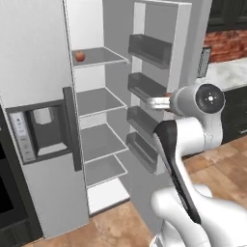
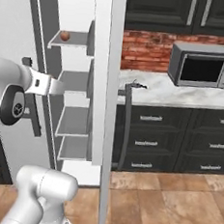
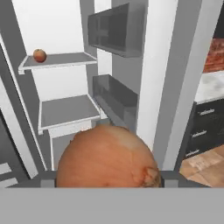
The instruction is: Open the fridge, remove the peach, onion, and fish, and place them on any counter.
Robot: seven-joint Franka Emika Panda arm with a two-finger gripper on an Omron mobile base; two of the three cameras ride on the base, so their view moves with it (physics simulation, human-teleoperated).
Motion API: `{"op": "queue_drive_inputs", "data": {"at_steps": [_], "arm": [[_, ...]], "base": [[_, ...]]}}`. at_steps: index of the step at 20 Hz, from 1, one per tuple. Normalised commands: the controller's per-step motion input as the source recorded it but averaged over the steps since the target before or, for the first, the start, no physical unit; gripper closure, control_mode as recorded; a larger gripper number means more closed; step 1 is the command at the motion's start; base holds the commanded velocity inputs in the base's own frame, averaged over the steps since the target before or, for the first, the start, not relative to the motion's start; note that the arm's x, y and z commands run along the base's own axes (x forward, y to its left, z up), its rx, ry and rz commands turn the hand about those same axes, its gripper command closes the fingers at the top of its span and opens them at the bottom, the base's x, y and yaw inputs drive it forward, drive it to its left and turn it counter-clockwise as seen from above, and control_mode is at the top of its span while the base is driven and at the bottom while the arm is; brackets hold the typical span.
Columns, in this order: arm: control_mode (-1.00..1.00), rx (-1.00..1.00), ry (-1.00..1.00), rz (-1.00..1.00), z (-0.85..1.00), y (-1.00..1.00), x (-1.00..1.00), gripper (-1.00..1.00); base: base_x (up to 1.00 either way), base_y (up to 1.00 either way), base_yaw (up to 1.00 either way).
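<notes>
The onion (image 3: 107, 157) is seen closest to the camera in the hand view, large and low at 6 o'clock, seated between the 2 fingertips, which are hidden at its flanks. The gripper (image 3: 107, 181) is held wide, and the jaws are judged to be closed on the onion's broad body rather than standing free; the contact points themselves are not visible. No long axis is presented by the onion, which is nearly round, so its orientation in the grip is of little account.

The fridge (image 1: 43, 58) stands with 1 door swung open, 4 grey shelves being exposed. The peach (image 1: 80, 56) rests on the top shelf, near its left edge; in the hand view it lies at 10 o'clock from the onion, well apart and higher. The fish cannot be made out on any shelf.

The relation on which the coming move turns is the bearing of the counter (image 2: 193, 95) from the hand. In the right base view the counter lies at 3 o'clock from the arm, beyond the open door (image 2: 104, 84), whose edge stands between hand and slab. In the hand view a strip of the counter is seen at 3 o'clock. A swing to the right, clear of the door edge, is judged necessary before the onion is set down. A microwave (image 2: 202, 65) occupies part of the slab; the area to its left is the nearer landing place.
</notes>
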Motion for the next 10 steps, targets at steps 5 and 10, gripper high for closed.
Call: {"op": "queue_drive_inputs", "data": {"at_steps": [5, 10], "arm": [[1.0, 0.0, 0.0, 0.0, 0.0, 0.0, 0.0, 1.0], [1.0, 0.0, 0.0, 0.0, 0.0, 0.0, 0.0, 1.0]], "base": [[-0.48, -1.0, 0.11], [0.25, -1.0, 0.23]]}}
